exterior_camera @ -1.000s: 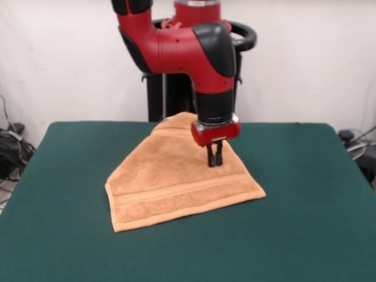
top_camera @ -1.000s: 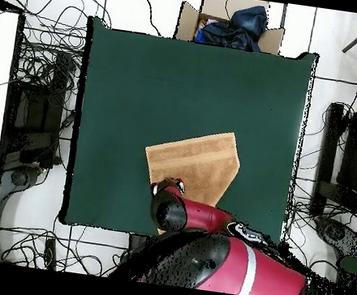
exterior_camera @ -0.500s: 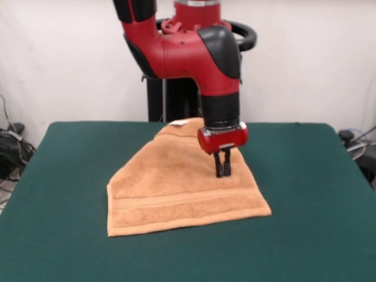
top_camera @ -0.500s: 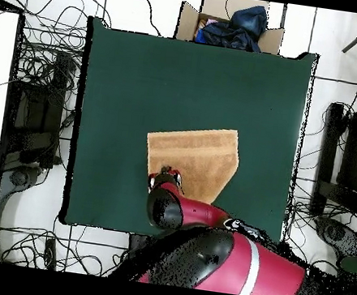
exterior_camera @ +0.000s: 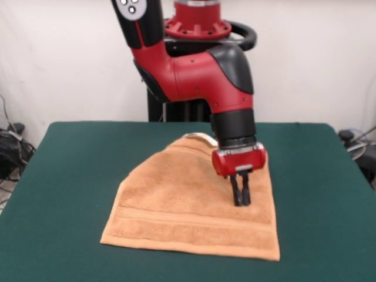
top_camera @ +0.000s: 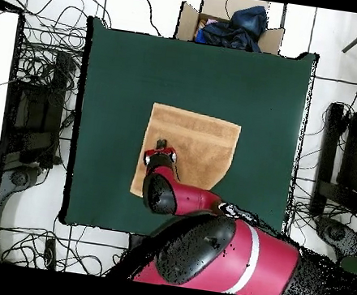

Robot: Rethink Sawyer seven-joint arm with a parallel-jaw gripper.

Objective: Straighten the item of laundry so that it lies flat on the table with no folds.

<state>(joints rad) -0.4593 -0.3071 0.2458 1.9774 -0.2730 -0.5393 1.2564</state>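
Front view: we've got the pincer [exterior_camera: 240,200] clamped on the towel [exterior_camera: 176,200], mostly spread mid-bench [exterior_camera: 70,176]; one corner toward the robot's edge looks folded, needs opening.

Robot lab, red arm [exterior_camera: 194,70] on a pedestal behind a green table [top_camera: 192,74], cables [top_camera: 46,62] tangled over white floor tiles, cardboard box [top_camera: 232,22] of clutter beside the table, plain white wall

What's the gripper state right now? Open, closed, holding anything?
Gripper: closed, fingertips pressed together down on the towel near its right side. Whether cloth is pinched between them cannot be told.
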